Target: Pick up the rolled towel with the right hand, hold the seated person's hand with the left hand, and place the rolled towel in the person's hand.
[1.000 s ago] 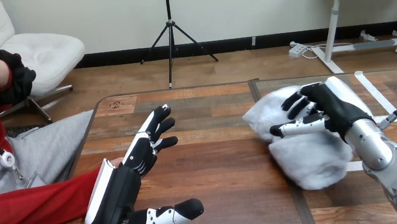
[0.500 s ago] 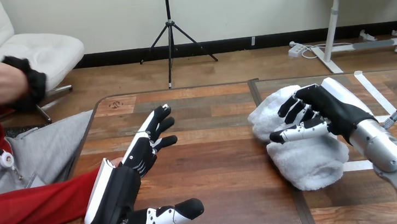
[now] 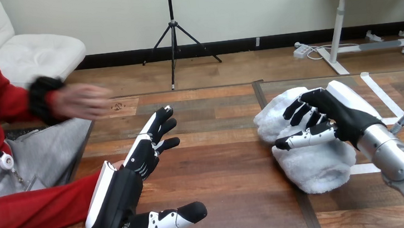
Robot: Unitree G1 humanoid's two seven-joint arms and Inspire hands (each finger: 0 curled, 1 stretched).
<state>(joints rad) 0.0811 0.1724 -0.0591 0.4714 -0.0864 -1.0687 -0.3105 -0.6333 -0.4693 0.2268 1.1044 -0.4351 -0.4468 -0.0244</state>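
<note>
Rolled towel (image 3: 317,167) partly covered by right hand (image 3: 336,112) curled loosely over it; left hand (image 3: 118,200) released, hiding red sleeve (image 3: 30,211) end.

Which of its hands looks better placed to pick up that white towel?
The right robot hand: its fingers curl over the rolled towel, while the left robot hand is open across the table.

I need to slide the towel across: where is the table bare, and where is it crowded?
Bare wood runs down the middle of the table, between the left hand and the rolled towel, and along the far edge beyond the left hand's fingers. Crowded: the right side, where the right hand curls on the towel, and the far left corner, by the person's hand.
</note>
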